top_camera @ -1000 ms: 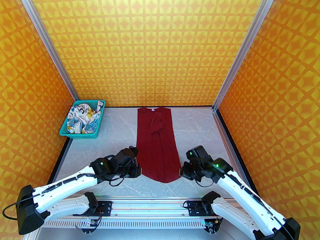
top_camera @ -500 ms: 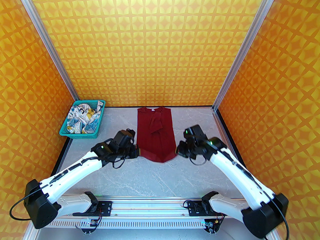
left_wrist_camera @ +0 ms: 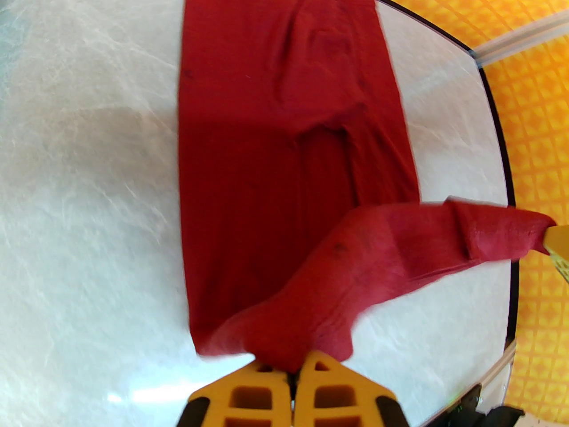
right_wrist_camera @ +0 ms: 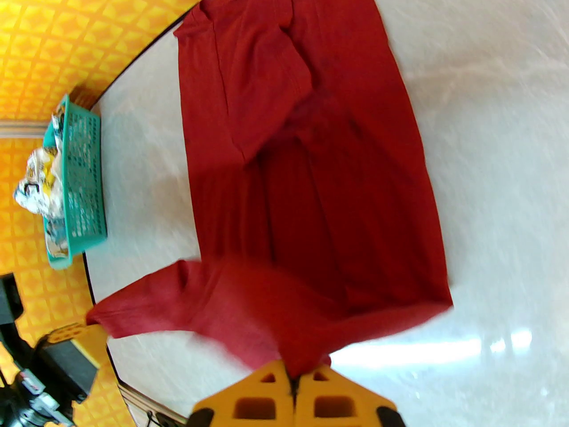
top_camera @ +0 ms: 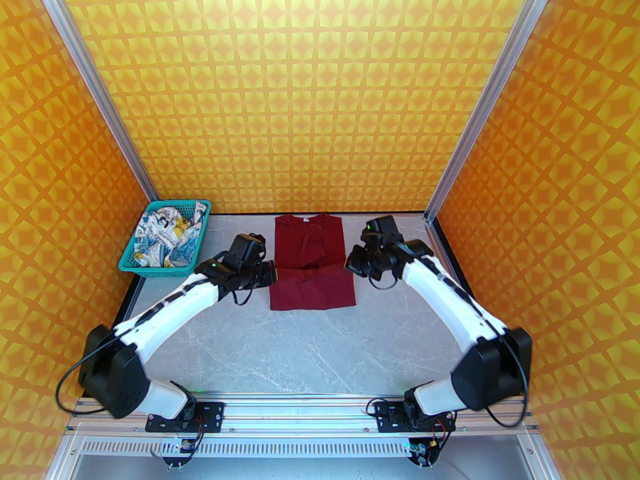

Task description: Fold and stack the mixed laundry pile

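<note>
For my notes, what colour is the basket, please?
The basket is teal, clearest in top external view.

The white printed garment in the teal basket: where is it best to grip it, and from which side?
Probably grip a raised fold near the middle of the white printed garment, coming straight down from above. It lies crumpled inside the teal basket, whose walls block any sideways approach, and its bunched folds stand above the rim.
</note>
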{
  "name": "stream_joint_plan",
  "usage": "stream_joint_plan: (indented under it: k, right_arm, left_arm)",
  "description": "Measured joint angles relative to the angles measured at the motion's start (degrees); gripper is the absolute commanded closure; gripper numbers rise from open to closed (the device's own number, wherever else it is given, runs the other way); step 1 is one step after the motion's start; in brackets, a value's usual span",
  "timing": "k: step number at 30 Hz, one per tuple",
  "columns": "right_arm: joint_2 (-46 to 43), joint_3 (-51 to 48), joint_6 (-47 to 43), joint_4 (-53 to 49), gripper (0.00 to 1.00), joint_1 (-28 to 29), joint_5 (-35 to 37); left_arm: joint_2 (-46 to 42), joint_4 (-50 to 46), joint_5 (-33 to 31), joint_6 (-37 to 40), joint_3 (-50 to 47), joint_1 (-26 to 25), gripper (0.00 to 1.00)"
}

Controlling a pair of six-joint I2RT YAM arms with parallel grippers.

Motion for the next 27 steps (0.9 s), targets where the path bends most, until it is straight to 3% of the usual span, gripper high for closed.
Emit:
stream_joint_plan:
  k: [14, 27]
  right_arm:
    - [16.7, 4.8, 0.4, 9.4, 1.0, -4.5, -5.6]
    - [28.9, 4.8, 4.0, 18.9, 1.0, -8.1, -9.5]
  left_arm:
    - [16.7, 8.8, 5.2, 0.0, 8.2, 6.5, 1.0]
    - [28.7, 13.6, 8.8, 0.9, 12.8, 9.1, 1.0]
